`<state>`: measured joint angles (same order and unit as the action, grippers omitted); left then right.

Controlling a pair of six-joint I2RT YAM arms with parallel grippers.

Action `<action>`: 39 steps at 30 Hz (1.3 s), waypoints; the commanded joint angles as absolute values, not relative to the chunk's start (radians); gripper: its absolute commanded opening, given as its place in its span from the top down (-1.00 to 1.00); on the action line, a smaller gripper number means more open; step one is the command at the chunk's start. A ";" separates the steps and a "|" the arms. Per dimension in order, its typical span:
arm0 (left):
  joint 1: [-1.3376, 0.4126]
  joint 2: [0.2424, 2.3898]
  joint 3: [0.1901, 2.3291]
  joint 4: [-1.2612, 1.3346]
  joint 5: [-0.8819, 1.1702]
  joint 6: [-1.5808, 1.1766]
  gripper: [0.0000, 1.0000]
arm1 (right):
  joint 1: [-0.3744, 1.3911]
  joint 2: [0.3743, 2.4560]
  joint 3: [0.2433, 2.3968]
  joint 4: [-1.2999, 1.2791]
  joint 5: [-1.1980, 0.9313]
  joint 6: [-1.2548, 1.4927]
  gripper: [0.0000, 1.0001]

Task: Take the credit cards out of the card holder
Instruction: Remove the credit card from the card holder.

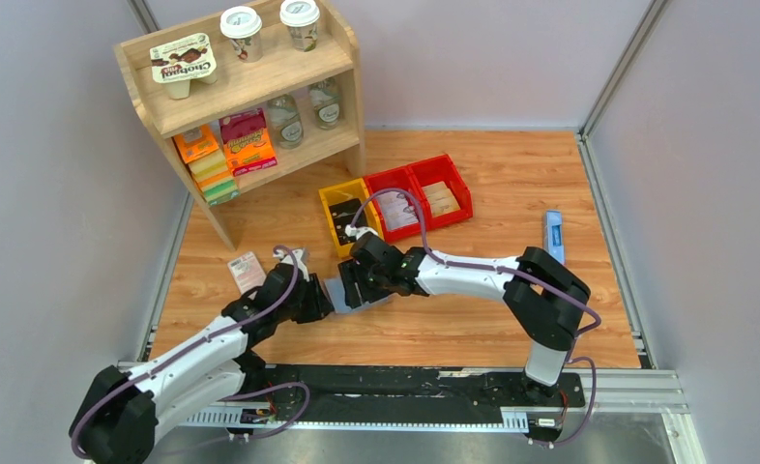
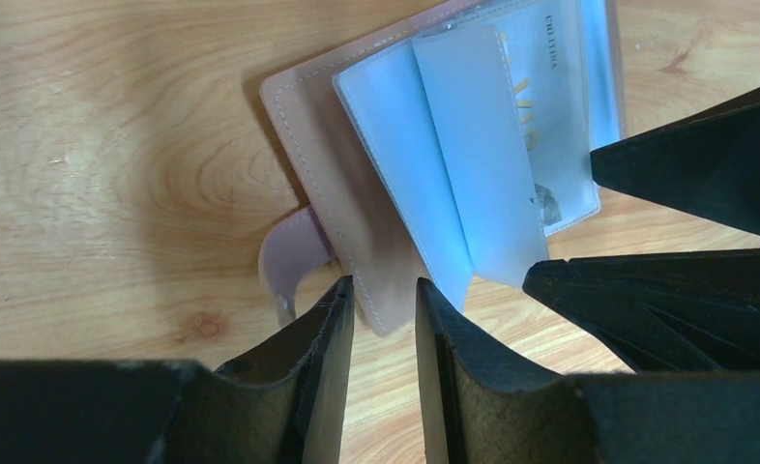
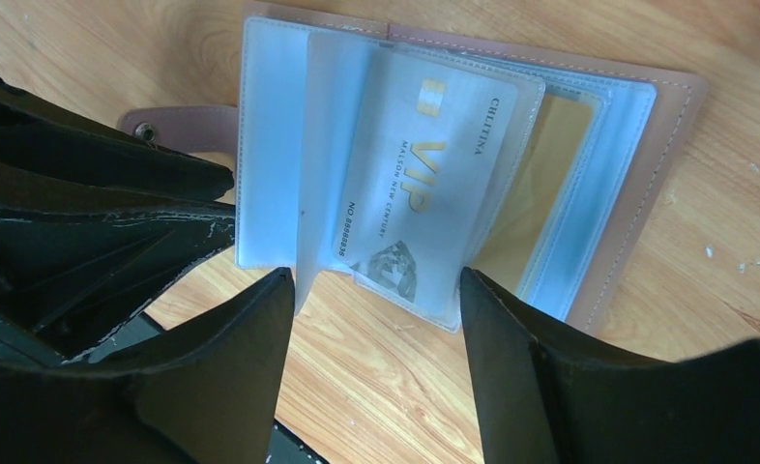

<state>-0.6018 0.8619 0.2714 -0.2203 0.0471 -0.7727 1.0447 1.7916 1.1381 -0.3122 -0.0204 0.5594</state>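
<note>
R gripper (image 3: 374, 280) by open card holder (image 3: 666, 145)

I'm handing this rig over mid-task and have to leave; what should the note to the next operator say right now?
Left gripper: slightly open, a corner of the card holder between its fingers.
Right gripper: open wide, straddling the VIP card's lower edge, not closed on it.
The card holder lies open on the table, VIP card inside a clear sleeve.
Done: card holder opened. Left: pull every card out; none is out yet.
</note>
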 commanded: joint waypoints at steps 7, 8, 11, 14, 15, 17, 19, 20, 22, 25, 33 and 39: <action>-0.606 0.611 0.255 -0.385 -0.058 -0.845 0.10 | 1.040 1.730 1.158 -0.268 -0.043 0.535 -0.40; -0.604 0.577 0.259 -0.396 -0.069 -0.848 0.08 | 1.040 1.732 1.160 -0.268 -0.048 0.532 -0.41; -0.604 0.487 0.282 -0.463 -0.086 -0.861 0.06 | 1.039 1.738 1.164 -0.271 -0.058 0.528 -0.43; -0.604 0.434 0.320 -0.494 -0.094 -0.867 0.04 | 1.040 1.740 1.163 -0.273 -0.058 0.525 -0.46; -0.604 0.419 0.328 -0.492 -0.094 -0.871 0.04 | 1.039 1.738 1.161 -0.276 -0.055 0.523 -0.47; -0.604 0.417 0.351 -0.474 -0.086 -0.877 0.03 | 1.035 1.733 1.154 -0.275 -0.046 0.525 -0.48; -0.604 0.440 0.370 -0.425 -0.063 -0.880 0.03 | 1.031 1.724 1.143 -0.279 -0.023 0.529 -0.48; -0.604 0.455 0.377 -0.385 -0.043 -0.885 0.03 | 1.023 1.720 1.135 -0.281 -0.003 0.535 -0.47; -0.604 0.526 0.390 -0.333 -0.018 -0.893 0.03 | 1.003 1.704 1.118 -0.279 0.000 0.545 -0.44; -0.604 0.606 0.402 -0.247 0.029 -0.902 0.05 | 0.970 1.695 1.111 -0.279 -0.002 0.543 -0.26; -0.604 0.753 0.356 -0.092 0.052 -0.971 0.07 | 0.934 1.697 1.098 -0.259 -0.008 0.505 0.35; -0.604 0.817 0.304 -0.020 0.035 -1.011 0.06 | 0.922 1.741 1.089 -0.218 -0.035 0.486 0.58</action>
<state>-0.6022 0.7879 0.3363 -0.1223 0.0406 -0.9653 0.9295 1.7306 1.1042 -0.2859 -0.0235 0.5137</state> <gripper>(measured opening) 0.468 0.227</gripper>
